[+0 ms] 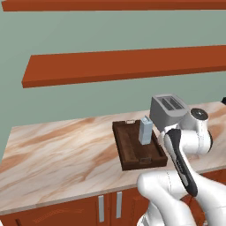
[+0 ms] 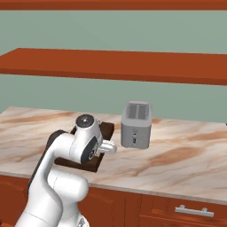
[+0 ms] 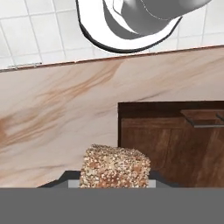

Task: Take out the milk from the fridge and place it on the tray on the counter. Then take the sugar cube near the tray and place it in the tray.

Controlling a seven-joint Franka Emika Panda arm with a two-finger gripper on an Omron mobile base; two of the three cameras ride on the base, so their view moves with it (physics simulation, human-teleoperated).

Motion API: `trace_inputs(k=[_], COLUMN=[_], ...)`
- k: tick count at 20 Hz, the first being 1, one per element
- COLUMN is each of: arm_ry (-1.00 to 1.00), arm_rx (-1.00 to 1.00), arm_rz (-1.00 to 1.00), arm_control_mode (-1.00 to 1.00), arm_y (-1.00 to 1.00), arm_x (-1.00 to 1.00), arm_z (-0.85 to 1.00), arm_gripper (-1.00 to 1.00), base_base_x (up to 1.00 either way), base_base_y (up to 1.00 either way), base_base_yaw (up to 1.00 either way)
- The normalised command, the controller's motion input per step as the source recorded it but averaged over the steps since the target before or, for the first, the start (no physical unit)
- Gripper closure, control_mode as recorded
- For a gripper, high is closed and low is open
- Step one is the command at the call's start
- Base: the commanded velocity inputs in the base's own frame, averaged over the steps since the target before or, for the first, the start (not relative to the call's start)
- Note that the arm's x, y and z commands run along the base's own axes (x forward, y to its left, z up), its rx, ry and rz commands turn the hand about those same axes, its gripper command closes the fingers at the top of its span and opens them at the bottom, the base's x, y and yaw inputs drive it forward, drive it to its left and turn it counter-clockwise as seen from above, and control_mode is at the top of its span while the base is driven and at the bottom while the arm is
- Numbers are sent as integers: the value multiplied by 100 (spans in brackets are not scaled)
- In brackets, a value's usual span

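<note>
The milk (image 1: 145, 130), a pale blue-grey gabled carton, stands upright in the dark brown wooden tray (image 1: 130, 150) on the marble counter (image 1: 62, 150). In the hand view my gripper (image 3: 111, 180) is shut on the sugar cube (image 3: 114, 166), a grainy brown block between the two dark fingertips. The cube hangs over the counter at the tray's (image 3: 175, 148) rim, overlapping its edge. In both base views my arm's wrist hides the gripper, low beside the tray's (image 2: 106, 129) near right end. The fridge is out of view.
A grey toaster (image 1: 167, 108) stands just behind and right of the tray, close to my wrist. Red-brown wall shelves (image 1: 123, 66) hang above the counter. Bare marble stretches to the left of the tray. The counter's front edge runs over red-brown cabinets (image 2: 186, 208).
</note>
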Motion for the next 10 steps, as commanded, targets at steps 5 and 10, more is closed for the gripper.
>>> trace_inputs(k=[5, 10], arm_ry=[13, 9], arm_rx=[-5, -4], arm_rz=[0, 2], arm_control_mode=[-100, -100], arm_y=[55, 44], arm_x=[17, 22], arm_z=[10, 0], arm_gripper=[100, 100], base_base_x=[0, 0], base_base_y=[0, 0], base_base_yaw=[0, 0])
